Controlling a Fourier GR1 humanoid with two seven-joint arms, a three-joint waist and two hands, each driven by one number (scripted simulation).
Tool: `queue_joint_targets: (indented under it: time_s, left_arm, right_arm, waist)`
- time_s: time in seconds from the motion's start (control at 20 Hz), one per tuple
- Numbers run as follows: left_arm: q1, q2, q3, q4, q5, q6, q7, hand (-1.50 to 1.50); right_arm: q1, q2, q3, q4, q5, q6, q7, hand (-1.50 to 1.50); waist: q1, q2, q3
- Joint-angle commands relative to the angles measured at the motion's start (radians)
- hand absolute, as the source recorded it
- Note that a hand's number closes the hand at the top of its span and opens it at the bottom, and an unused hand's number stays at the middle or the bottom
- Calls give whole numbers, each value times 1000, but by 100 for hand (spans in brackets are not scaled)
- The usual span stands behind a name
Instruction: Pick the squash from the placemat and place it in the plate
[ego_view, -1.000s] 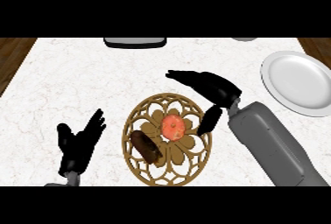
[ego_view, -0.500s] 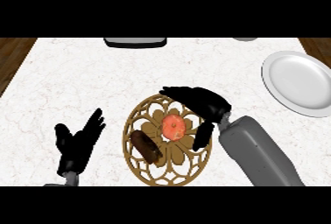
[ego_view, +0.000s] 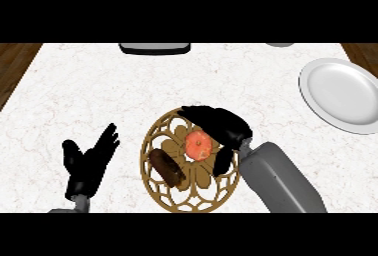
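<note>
An orange-red squash (ego_view: 198, 145) lies near the middle of a round golden lattice placemat (ego_view: 189, 197). My right hand (ego_view: 219, 123) hangs over the placemat's upper right, fingers spread and bent a little above and beside the squash, thumb down along its right side; nothing is held. The white plate (ego_view: 342, 94) sits at the far right of the counter, empty. My left hand (ego_view: 88, 162) rests open at the lower left, fingers up, off the placemat.
A dark brown oblong item (ego_view: 167, 168) lies on the placemat left of and below the squash. A dark tray-like object (ego_view: 155, 48) sits at the counter's far edge. A small grey object (ego_view: 279, 44) peeks in at the top right.
My right hand has moved left and down from beyond the placemat's upper right edge to over the placemat, closing in on the squash. The left hand has stayed put.
</note>
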Motion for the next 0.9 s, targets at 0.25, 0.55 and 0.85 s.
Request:
queue_joint_targets:
  time_s: [0.25, 0.55, 0.85]
  left_arm:
    - [-6, 3, 33, -20, -5, -48, 16, 0]
    - [-39, -45, 36, 74, -41, -21, -37, 0]
    - [36, -56, 6, -43, -47, -12, 2, 0]
  right_arm:
    - [28, 52, -33, 2, 121, 10, 20, -150]
    - [23, 88, -11, 169, 180, -74, -62, -150]
    - [-89, 88, 33, 311, 233, -119, -159, 150]
  waist:
    - [-1, -1, 0]
    - [0, 0, 0]
    - [9, 1, 0]
